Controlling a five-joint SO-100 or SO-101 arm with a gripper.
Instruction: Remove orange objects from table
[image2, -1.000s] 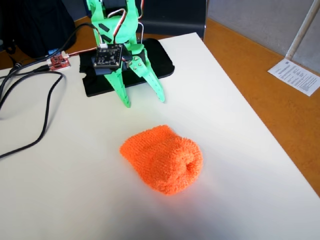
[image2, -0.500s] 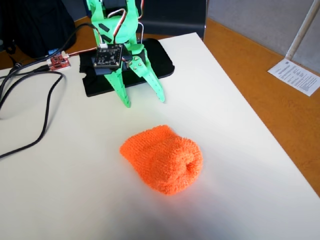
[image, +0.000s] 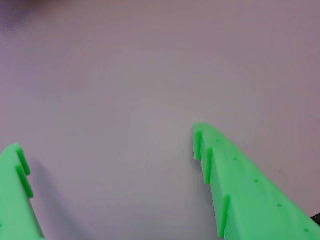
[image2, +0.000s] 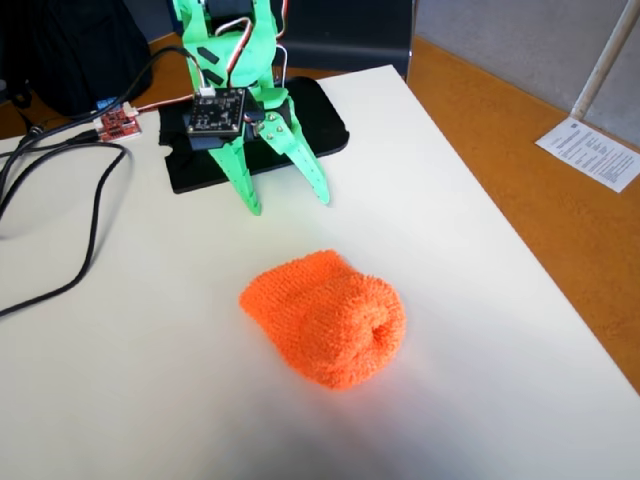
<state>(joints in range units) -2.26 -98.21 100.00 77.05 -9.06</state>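
Observation:
A bright orange fuzzy knitted lump lies on the off-white table, near its middle in the fixed view. My green gripper hangs open and empty behind the lump, fingertips pointing down just above the table, roughly a gripper's width short of the lump. In the wrist view the two green fingers spread wide at the bottom corners, my gripper over bare table. The orange lump is out of the wrist view.
A glossy black base plate holds the arm at the table's back. Black cables and a small red circuit board lie at the back left. The table's right edge borders orange-brown floor with a paper sheet.

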